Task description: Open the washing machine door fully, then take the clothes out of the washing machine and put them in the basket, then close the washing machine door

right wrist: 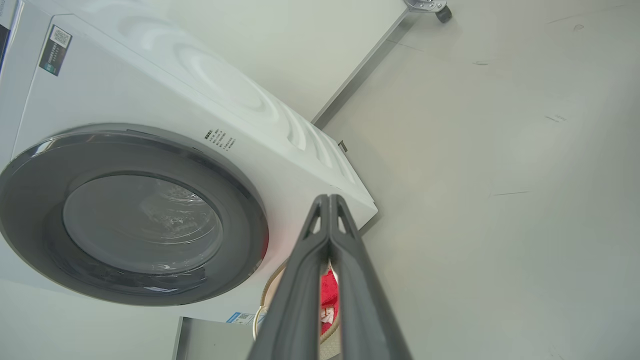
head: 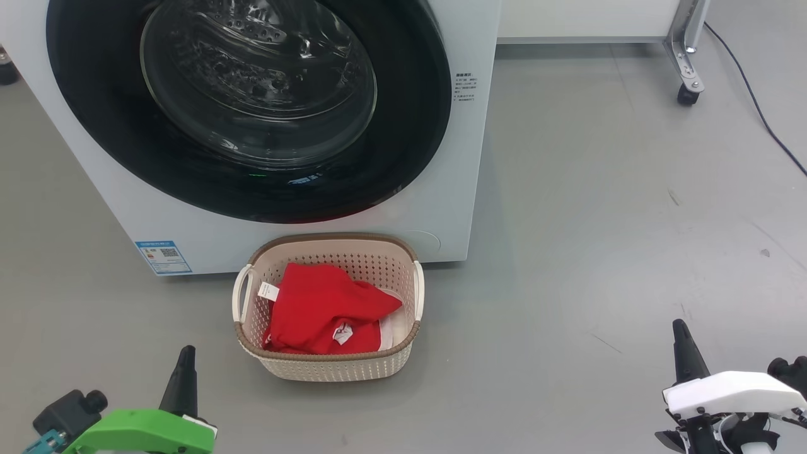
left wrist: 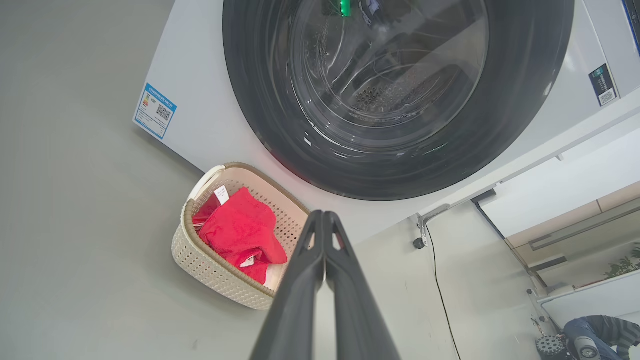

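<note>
Though cropped above, door (head: 252, 107) shut.

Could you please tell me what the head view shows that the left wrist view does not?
The head view adds the shut right pincer and the left arm's green housing. The left wrist view adds part of a person and a small dark label. Both share the white front-loading washing machine, its round black-ringed glass door shut, and the cream perforated plastic basket holding bright red fabric clothes.
</note>
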